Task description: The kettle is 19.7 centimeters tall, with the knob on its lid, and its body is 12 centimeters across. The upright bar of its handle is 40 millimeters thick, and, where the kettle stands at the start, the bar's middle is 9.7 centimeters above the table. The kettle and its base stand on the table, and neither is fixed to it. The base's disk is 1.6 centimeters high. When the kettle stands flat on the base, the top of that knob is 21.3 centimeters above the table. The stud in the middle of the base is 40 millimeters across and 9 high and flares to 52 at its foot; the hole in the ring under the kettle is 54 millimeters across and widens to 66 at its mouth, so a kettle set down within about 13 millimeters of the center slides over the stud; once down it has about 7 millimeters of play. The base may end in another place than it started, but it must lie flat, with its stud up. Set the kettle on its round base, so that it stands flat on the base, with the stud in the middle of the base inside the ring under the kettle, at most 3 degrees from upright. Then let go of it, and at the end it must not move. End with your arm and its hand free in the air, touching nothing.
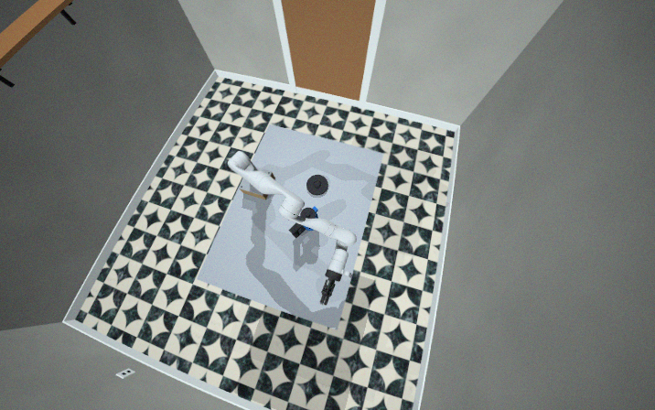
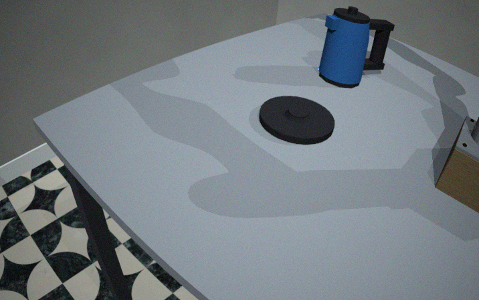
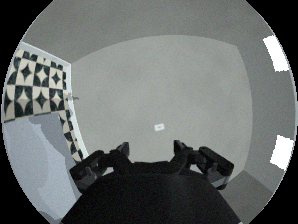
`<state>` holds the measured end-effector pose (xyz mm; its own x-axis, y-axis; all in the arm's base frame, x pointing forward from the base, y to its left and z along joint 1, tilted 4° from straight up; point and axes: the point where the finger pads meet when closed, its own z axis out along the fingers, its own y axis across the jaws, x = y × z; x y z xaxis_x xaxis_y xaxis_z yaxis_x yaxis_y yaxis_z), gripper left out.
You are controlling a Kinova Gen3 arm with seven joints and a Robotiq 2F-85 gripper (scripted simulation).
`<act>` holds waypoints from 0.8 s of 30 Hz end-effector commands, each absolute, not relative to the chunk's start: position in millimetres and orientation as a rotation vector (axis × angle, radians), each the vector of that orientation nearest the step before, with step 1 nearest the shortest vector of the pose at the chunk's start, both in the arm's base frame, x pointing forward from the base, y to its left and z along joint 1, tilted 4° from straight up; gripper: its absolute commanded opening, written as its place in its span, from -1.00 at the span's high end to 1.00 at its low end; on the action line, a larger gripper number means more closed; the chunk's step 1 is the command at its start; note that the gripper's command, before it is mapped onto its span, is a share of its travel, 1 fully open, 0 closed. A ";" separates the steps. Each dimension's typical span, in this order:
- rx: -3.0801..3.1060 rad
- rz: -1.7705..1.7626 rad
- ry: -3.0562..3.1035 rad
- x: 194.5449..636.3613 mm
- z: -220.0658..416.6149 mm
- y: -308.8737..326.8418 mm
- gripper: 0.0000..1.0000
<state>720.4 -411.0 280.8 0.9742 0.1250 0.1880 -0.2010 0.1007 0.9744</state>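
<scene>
The blue kettle [image 2: 344,51] stands upright on the table, beside the base and off it. Its black handle [image 2: 380,45] [image 1: 296,231] points away from the base. In the top view the arm partly covers the kettle. The round black base [image 2: 275,123] [image 1: 316,191] lies flat on the table with its stud [image 2: 298,110] up. My gripper [image 1: 324,300] [image 3: 151,147] is open and empty, above the far end of the table from the base, well away from the kettle. The kettle is not in the wrist view.
The table [image 1: 338,149] [image 2: 141,177] carries the arm's wooden mounting block [image 2: 459,177] [image 1: 254,194]. The arm [image 1: 333,229] passes over the kettle. The gripper is near a table corner, with tiled floor [image 1: 308,348] beyond the edge.
</scene>
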 end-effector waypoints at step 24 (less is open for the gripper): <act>1.479 0.230 -0.063 717.4 279.0 -413.9 -0.59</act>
<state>718.0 -413.1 275.6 0.9771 0.1156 0.1785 -0.1876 0.0736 0.9795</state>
